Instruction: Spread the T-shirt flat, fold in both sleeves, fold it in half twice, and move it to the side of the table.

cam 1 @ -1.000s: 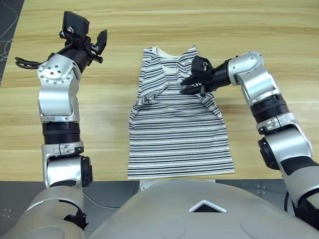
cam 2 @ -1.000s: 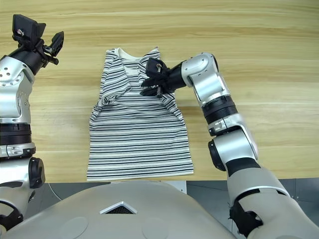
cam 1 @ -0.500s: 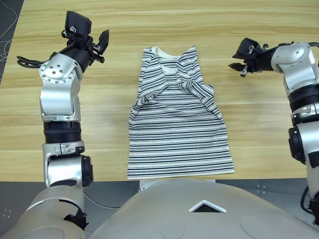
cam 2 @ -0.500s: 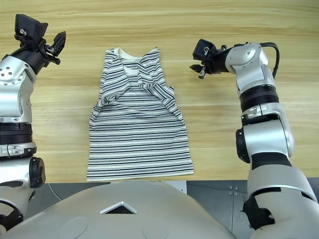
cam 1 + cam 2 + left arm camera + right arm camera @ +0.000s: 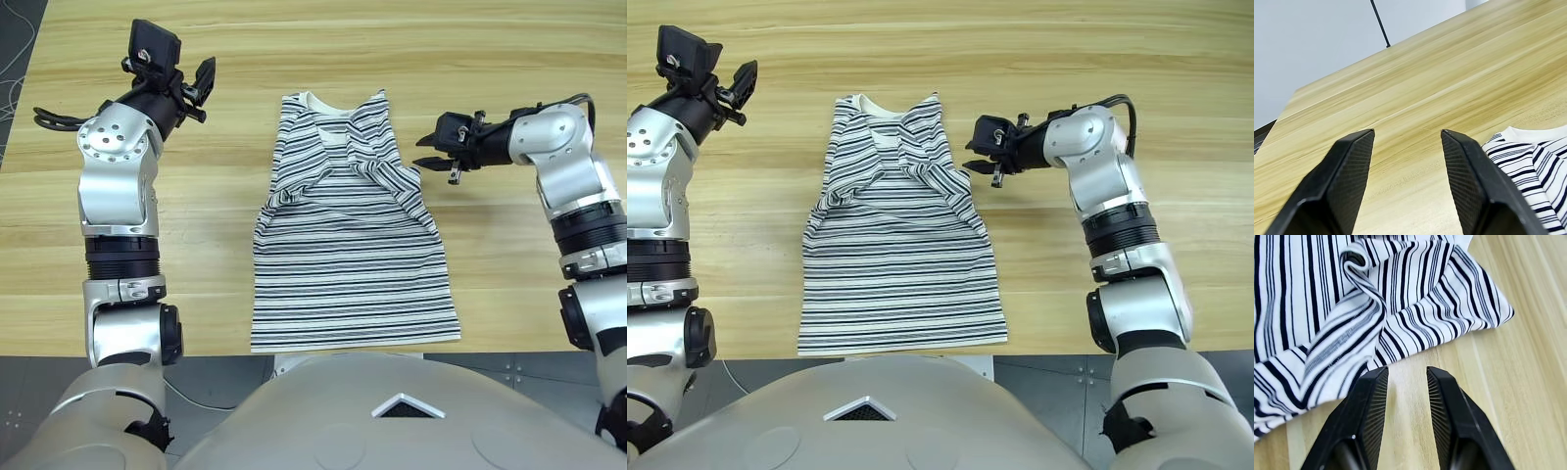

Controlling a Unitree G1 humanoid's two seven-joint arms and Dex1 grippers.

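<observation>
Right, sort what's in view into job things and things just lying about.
Job: striped T-shirt; wooden table beneath it; left claw, open; right claw, open beside the shirt.
Lying about: thin black cord beyond the table's far edge.

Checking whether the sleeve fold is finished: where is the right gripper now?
In the eye views the right gripper hangs open just off the right edge of the black-and-white striped T-shirt, beside its folded-in sleeve, over the wooden table.
</observation>
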